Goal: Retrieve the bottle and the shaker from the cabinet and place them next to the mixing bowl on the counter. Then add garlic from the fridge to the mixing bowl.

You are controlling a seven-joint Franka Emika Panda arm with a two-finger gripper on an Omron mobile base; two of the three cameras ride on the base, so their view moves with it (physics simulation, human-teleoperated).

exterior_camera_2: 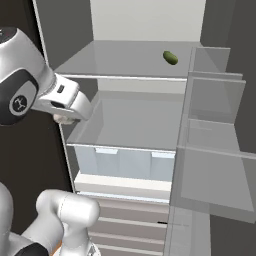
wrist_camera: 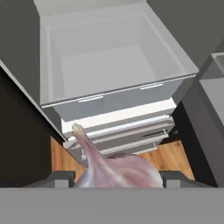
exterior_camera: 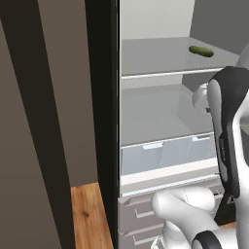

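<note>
A pale pink-white garlic bulb (wrist_camera: 116,170) with its stem pointing up sits between my gripper's (wrist_camera: 117,178) dark fingertips (wrist_camera: 61,177), which are shut on it. The hand (exterior_camera_2: 65,112) hovers in front of the open fridge (exterior_camera: 165,74), level with its middle shelf and near its left side in the right base view. Through the hand view I look down into the fridge (wrist_camera: 113,100), onto a bare pale shelf bay and the clear drawers below it.
A small green vegetable (exterior_camera: 201,51) lies on the upper shelf (exterior_camera_2: 170,57). The fridge door (exterior_camera_2: 210,150) with its clear bins stands open to the right. A dark panel (exterior_camera: 102,121) flanks the fridge on the left, over wood floor (exterior_camera: 87,214).
</note>
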